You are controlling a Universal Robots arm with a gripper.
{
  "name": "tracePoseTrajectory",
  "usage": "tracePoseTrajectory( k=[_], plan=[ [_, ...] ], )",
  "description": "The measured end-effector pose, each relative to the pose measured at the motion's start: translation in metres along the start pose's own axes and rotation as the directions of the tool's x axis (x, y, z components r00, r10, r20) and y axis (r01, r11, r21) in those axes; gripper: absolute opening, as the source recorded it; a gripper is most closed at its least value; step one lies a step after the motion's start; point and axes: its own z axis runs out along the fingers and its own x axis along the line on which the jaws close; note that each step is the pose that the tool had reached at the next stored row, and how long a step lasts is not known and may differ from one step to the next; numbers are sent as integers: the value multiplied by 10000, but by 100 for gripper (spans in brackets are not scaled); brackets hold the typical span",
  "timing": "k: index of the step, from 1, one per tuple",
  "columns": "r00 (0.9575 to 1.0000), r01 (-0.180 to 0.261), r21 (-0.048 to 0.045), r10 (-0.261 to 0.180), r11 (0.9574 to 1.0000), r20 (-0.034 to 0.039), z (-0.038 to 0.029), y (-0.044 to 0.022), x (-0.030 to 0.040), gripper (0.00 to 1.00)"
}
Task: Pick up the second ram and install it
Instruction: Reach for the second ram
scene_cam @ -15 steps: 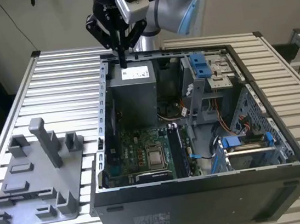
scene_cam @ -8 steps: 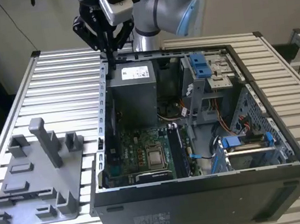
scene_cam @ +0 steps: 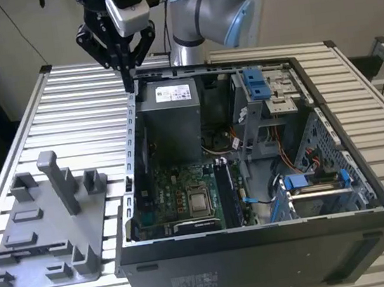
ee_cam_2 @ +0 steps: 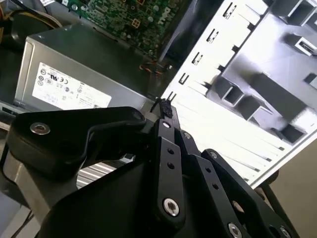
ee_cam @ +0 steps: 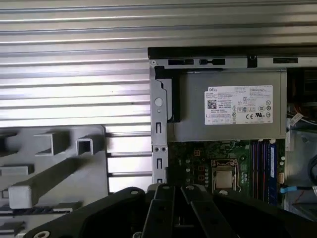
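Gripper (scene_cam: 128, 81) hung clenched over the corner of the computer case (scene_cam: 264, 261) next to the power supply (scene_cam: 169, 122). Its fingertips were pinched together with nothing to be seen between them. In the second wrist view the tips met just above the case's rim.

The second ram (ee_cam: 272, 171), as I judged it, was the narrow blue-edged strip standing on edge in the memory slots, beside the processor socket (ee_cam: 224, 179) on the motherboard (ee_cam: 198, 163). It looked seated, though I could not tell whether that strip was the first or the second.

A grey holder tray (scene_cam: 50, 247) lay on the worktop (scene_cam: 63, 82) just beside the case, at the exterior view's left, well apart from the strip.

Such a module would likely be light, thin and stiff, but fragile at its chips and contacts. The short ends or the long top edge would be the safest hold, with pressure spread evenly.
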Motion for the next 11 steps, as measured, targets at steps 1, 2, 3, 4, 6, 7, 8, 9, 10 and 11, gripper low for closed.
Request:
tracePoseTrajectory(
  k=[1, 2, 3, 4, 6, 7, 8, 9, 10, 11],
  plan=[
    [10000, 17, 20, -17, 10000, 0, 1, -1, 28, 11],
    [10000, 38, 39, -38, 10000, 1, 2, -3, 52, 11],
    [10000, 59, 58, -59, 10000, 0, 2, -4, 76, 11],
    [10000, 78, 75, -78, 9999, 0, 3, -5, 102, 11],
    [10000, 96, 97, -96, 9999, -17, 13, -8, 152, 11],
    [9999, 97, 104, -96, 9999, -44, 16, -9, 180, 11],
    [9999, 96, 104, -95, 9999, -69, 18, -11, 202, 11],
    [9999, 95, 106, -94, 9999, -97, 19, -11, 220, 11],
    [9999, 96, 106, -94, 9999, -121, 20, -13, 244, 11],
    [9999, 96, 107, -94, 9999, -138, 20, -14, 274, 11]
  ],
)
